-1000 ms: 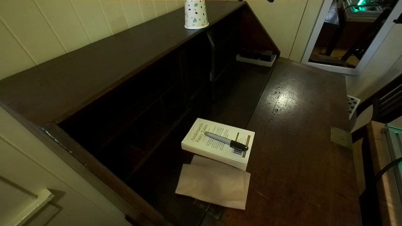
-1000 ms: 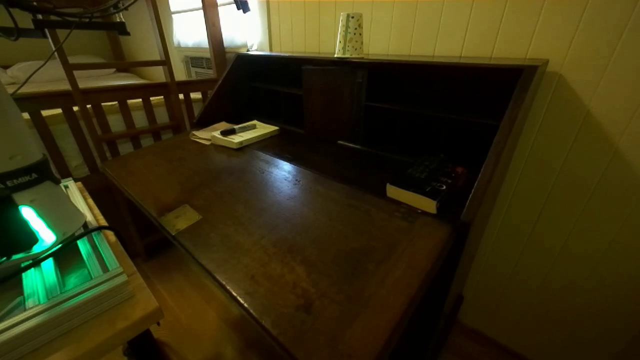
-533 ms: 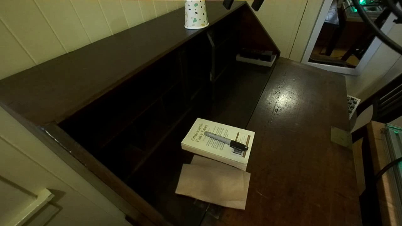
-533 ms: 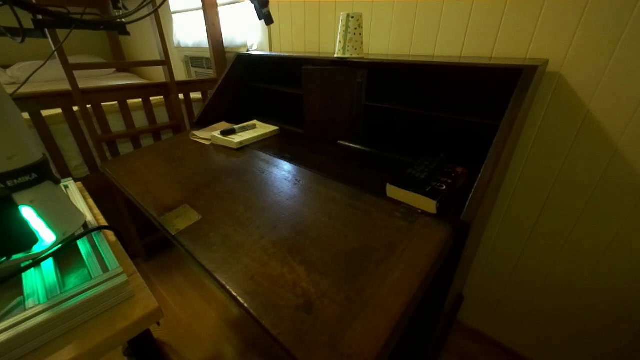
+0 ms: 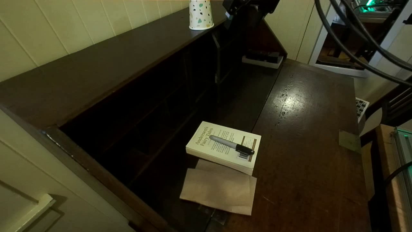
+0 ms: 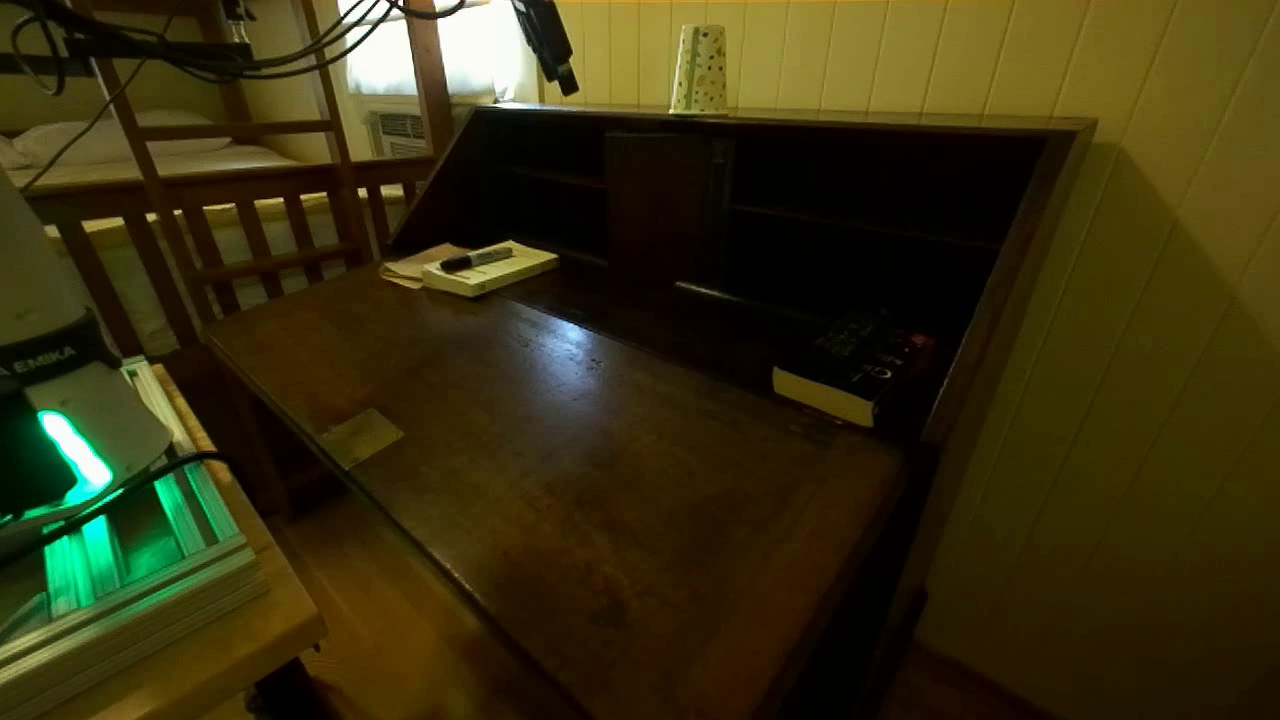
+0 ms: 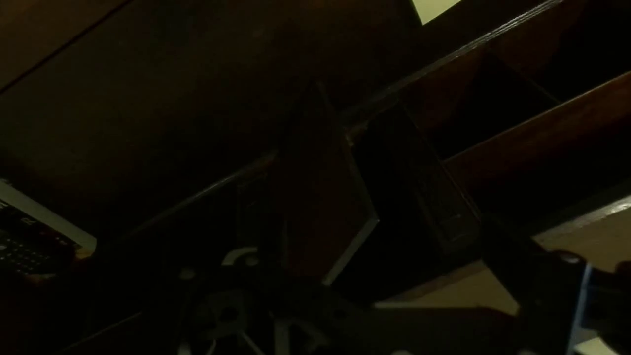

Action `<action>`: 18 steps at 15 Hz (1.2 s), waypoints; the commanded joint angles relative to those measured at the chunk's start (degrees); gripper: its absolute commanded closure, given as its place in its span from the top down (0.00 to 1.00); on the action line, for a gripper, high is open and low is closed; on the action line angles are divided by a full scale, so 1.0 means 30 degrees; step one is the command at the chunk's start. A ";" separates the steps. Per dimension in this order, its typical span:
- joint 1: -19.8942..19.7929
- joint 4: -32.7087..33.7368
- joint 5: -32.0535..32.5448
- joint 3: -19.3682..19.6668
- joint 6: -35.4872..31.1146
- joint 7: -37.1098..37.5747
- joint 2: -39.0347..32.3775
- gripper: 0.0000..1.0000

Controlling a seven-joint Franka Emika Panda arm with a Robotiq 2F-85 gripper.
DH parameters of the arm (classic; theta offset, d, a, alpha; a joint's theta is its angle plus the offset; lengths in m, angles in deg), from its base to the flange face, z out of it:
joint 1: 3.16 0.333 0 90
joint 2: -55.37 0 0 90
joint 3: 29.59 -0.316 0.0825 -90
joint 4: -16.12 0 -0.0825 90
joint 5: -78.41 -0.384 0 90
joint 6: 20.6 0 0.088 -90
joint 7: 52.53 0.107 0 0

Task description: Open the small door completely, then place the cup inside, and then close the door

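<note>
Below my spread, unladen gripper the small door looks ajar; 1 crooked descent could shove it shut. Sideways drift might topple the speckled paper cup, inverted near my gripper.

Home bedroom: past one end of the worktop, a bed with pillow, a wooden ladder and a window; panelled wall behind the worktop.

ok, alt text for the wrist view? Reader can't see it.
The small door stands ajar at the centre of a very dark frame. The open end effector spans the bottom, holding nothing; desk compartments show at right, a black book at the left edge.
</note>
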 commanded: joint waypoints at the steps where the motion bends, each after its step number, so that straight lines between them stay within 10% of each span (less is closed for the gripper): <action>1: -0.0044 0.0794 0.0858 0.0267 -0.0536 -0.0319 -0.1359 1.00; 18: 0.0944 0.4225 0.4977 0.1562 -0.0647 0.1537 -0.5571 1.00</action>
